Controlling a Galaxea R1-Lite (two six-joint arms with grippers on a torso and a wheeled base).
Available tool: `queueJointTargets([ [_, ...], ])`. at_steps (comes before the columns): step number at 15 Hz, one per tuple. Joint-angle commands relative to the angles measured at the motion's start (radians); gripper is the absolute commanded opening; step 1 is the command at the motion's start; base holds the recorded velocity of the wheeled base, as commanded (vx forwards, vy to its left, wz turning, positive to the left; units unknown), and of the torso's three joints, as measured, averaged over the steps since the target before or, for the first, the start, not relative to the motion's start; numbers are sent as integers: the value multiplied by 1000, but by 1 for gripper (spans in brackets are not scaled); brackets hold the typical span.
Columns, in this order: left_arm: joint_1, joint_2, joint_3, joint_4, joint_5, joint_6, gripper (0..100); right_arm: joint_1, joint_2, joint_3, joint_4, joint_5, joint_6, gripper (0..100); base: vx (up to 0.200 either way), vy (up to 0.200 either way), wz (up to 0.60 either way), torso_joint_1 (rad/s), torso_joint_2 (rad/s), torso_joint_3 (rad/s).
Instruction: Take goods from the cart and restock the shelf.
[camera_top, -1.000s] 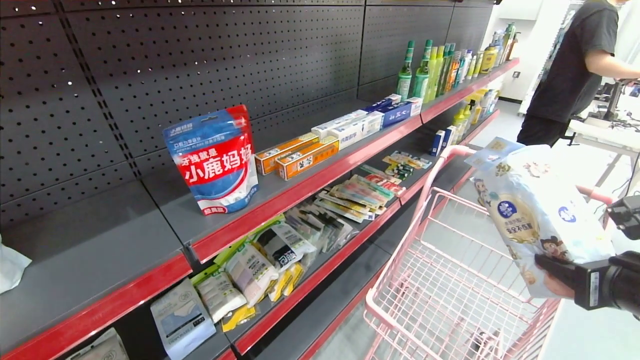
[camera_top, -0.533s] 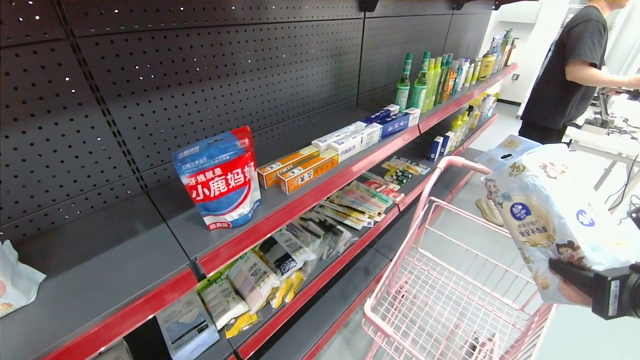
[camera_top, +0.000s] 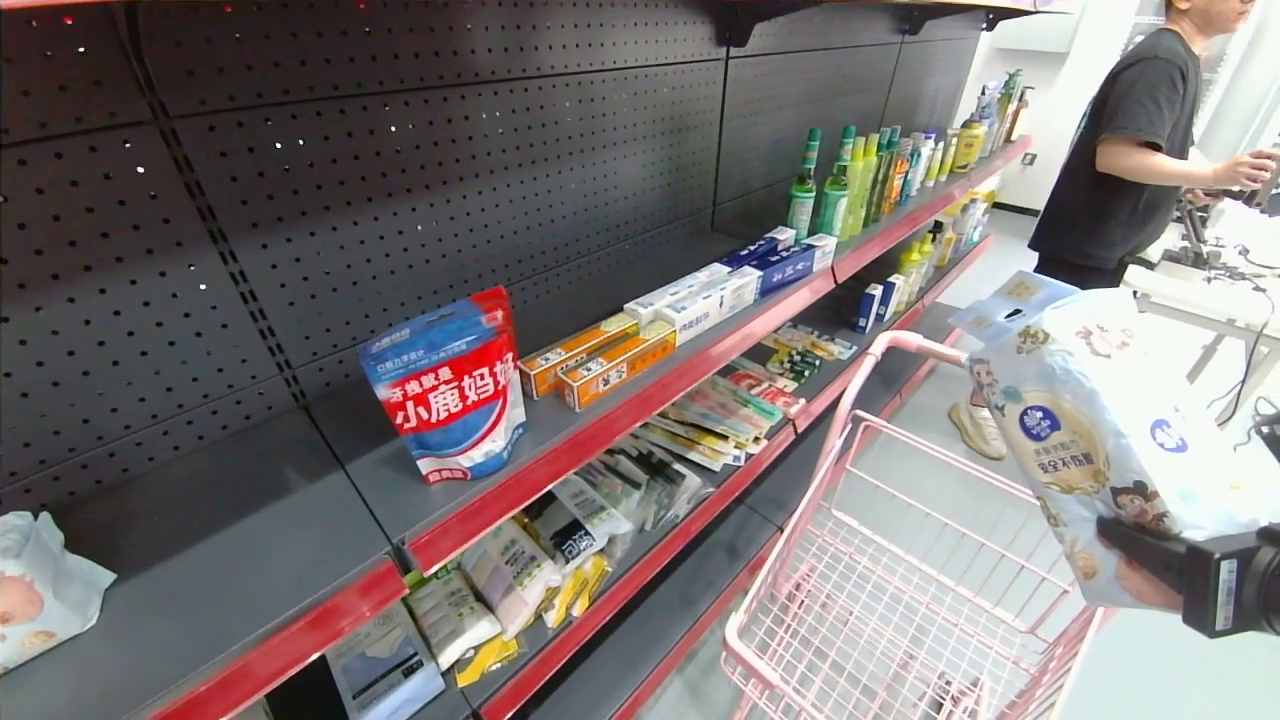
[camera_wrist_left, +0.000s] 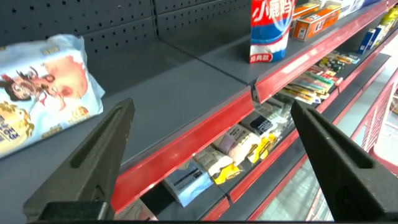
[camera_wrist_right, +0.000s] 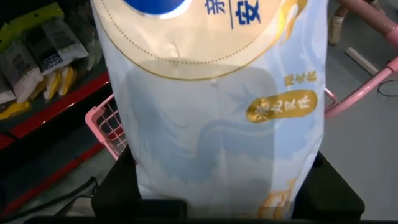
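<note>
Tilting upward over the past second, the robot's head camera is pushing the whole scene lower in frame and drawing a pale pack (camera_top: 40, 590) at the shelf's left end into sight; the goods themselves are not shifting. The grey shelf (camera_top: 250, 520) with its red lip is running along the left, its near stretch lying bare, apparently the gap being restocked. The pink cart (camera_top: 905, 345) is standing beside it on the right. Above the cart, the right gripper (camera_wrist_right: 227, 186) is holding a soft white-and-blue pack (camera_top: 1090, 430) upright, jaws clamped on its lower end, seemingly lifted clear of the basket for the carry across. Its glossy wrap is showing cartoon figures and a gold ring. A red-and-blue pouch (camera_top: 450, 385) is standing upright farther along the shelf. The left gripper (camera_wrist_left: 211, 155) is hanging before the bare stretch, jaws wide apart and empty.
</note>
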Motion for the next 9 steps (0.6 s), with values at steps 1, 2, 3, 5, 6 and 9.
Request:
queueJointTargets([
  [1,1,0,0,0,0,0,100,1,13,-1,0,0,0,0,0,0,0,168,-359,-193],
  [2,1,0,0,0,0,0,100,1,13,-1,0,0,0,0,0,0,0,154,-359,-193],
  [3,1,0,0,0,0,0,100,1,13,1,0,0,0,0,0,0,0,163,-349,-193],
  [5,1,0,0,0,0,0,100,1,13,1,0,0,0,0,0,0,0,132,-283,-151],
  [6,0,0,0,0,0,0,100,1,14,1,0,0,0,0,0,0,0,119,-242,-134],
  [9,1,0,0,0,0,0,100,2,20,4,1,1,-26,0,0,0,0,100,-219,-110],
])
